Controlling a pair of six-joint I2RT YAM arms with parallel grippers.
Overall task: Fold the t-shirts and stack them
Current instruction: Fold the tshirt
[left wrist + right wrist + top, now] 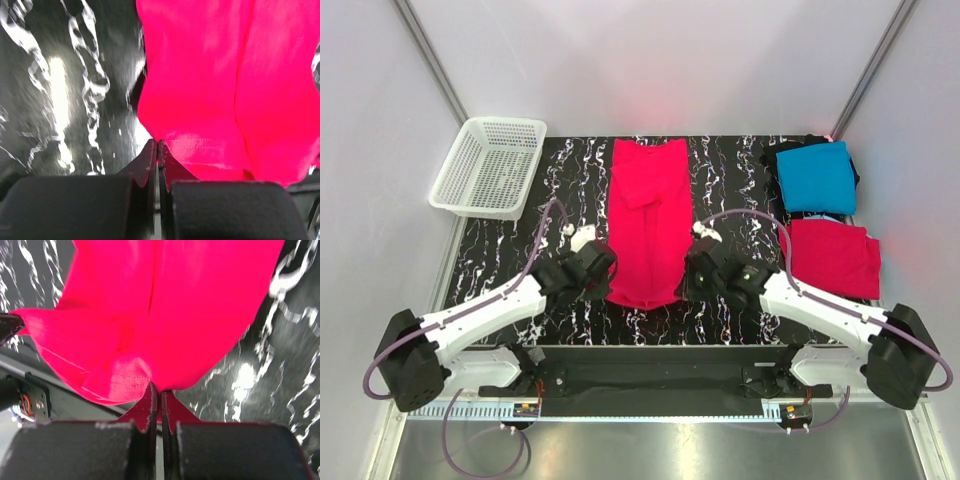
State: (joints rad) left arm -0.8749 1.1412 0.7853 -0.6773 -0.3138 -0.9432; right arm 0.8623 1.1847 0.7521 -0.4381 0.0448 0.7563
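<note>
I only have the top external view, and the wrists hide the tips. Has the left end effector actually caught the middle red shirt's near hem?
Observer: Yes. The left wrist view shows the left end effector shut on the near corner of the red shirt, right at the stitched hem.
Operator: And the right side?
Observer: The right wrist view shows the right end effector shut as well, with the stitched hem bunched at its tip and red cloth showing in the slit.
</note>
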